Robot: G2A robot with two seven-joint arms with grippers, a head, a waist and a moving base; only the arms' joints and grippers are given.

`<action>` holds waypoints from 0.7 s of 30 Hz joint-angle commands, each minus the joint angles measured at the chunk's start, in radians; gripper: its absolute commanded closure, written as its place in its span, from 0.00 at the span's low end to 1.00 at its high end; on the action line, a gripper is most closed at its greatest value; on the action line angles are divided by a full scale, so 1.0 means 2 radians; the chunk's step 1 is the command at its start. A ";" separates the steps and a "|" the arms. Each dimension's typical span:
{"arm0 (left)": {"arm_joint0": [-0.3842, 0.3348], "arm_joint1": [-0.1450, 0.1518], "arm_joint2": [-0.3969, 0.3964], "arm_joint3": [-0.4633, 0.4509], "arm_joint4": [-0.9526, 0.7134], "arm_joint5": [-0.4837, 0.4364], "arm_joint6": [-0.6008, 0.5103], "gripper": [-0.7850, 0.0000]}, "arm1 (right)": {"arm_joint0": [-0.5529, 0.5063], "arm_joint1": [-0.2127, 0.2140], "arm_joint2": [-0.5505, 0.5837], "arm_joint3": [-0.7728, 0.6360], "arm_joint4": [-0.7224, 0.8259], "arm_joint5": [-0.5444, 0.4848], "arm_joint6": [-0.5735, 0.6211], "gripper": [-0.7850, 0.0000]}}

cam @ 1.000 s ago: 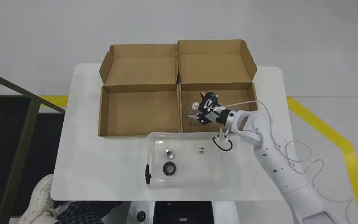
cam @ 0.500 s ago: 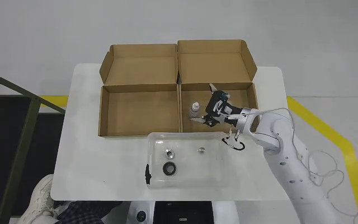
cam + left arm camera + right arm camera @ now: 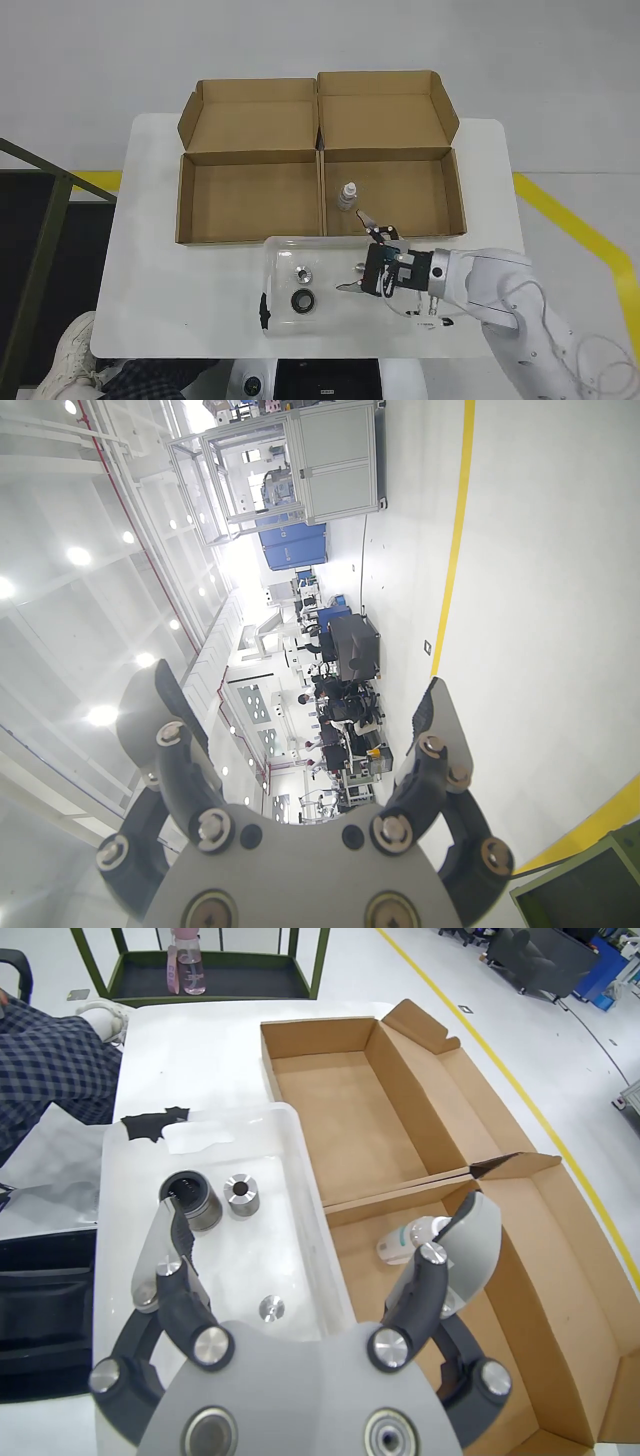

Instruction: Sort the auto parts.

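Right fingers, spread, empty, back from cardboard box to above clear bin

The white table bears a left cardboard box and a right cardboard box, both open and touching, with a clear plastic bin just in front.

White arm, grey-black right claw, silver screws

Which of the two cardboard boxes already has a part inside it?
The box on the robot's right: a small white bottle sits in it, beside the wall shared with the other box, which holds nothing.
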 commanded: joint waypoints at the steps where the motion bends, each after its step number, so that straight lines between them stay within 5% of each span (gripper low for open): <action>1: 0.000 0.000 0.000 0.000 0.000 0.000 0.000 0.00 | -0.013 0.002 0.002 0.002 -0.004 -0.008 -0.003 0.00; 21: 0.000 0.000 0.000 0.000 0.000 0.000 0.000 0.00 | -0.037 0.014 -0.012 0.047 -0.056 -0.023 -0.011 0.00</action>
